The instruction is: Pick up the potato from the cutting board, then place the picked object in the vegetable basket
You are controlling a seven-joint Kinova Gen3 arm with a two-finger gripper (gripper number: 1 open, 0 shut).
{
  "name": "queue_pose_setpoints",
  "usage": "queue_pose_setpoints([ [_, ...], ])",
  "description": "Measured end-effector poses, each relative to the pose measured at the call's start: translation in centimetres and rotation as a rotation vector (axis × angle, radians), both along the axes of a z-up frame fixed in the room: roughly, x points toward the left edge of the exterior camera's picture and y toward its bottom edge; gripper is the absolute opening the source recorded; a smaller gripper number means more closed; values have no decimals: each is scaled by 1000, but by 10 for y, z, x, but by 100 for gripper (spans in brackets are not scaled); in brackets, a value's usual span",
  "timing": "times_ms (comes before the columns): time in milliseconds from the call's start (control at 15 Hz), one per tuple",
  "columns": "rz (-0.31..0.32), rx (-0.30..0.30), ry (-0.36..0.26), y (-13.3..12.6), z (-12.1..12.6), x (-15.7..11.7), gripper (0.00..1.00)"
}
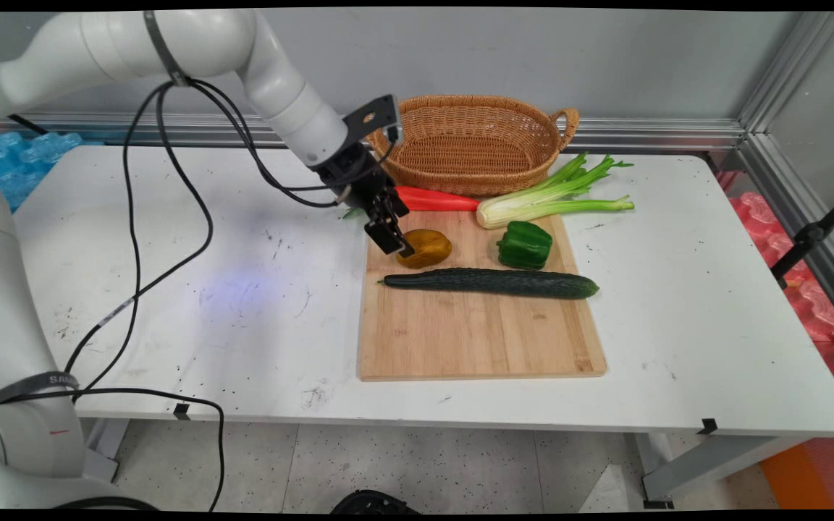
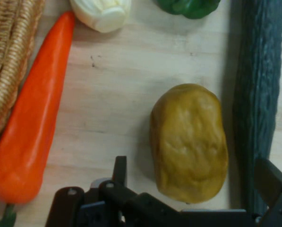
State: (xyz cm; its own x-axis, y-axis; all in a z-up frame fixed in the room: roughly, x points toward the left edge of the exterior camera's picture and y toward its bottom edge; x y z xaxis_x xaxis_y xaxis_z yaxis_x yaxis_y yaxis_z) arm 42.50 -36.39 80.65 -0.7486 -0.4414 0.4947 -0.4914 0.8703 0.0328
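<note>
Hangs low over the back-left part of the board (image 1: 475, 333) with jaws released and nothing grasped. Straddles the near end of the potato (image 1: 425, 248) in the hand view, one finger on each side and a gap showing on both; cannot tell from either view whether metal touches skin yet. No lift to be seen: potato (image 2: 189, 142) lying flat on the wood.

Leaves everything else lying where it lies:
- Cucumber (image 1: 493, 282) lengthwise across the board, just beside the potato on the near side.
- Pepper (image 1: 525, 244) on the board, right of the potato and a little apart from it.
- Carrot (image 1: 437, 199) along the board's back edge, against the foot of the basket (image 1: 460, 101).
- Celery (image 1: 547, 199) slanting off the board's back-right corner onto the counter (image 1: 243, 304).

Shows nothing inside the basket, as far as its inner weave is visible.

So, by how things lie: reached and bracketed, not yet closed on, not yet raised; nothing moved off the board.
</note>
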Motion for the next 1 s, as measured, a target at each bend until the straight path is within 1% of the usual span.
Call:
queue_pose_setpoints([
  [267,-8,-3,-5,-7,-16,-7,100],
  [467,-13,-7,-7,-11,-24,-10,100],
  [533,-14,-8,-6,-11,-25,-11,0],
  [800,-26,-4,-5,-10,-27,-11,0],
  [1000,-38,-3,-9,-8,-20,-10,0],
])
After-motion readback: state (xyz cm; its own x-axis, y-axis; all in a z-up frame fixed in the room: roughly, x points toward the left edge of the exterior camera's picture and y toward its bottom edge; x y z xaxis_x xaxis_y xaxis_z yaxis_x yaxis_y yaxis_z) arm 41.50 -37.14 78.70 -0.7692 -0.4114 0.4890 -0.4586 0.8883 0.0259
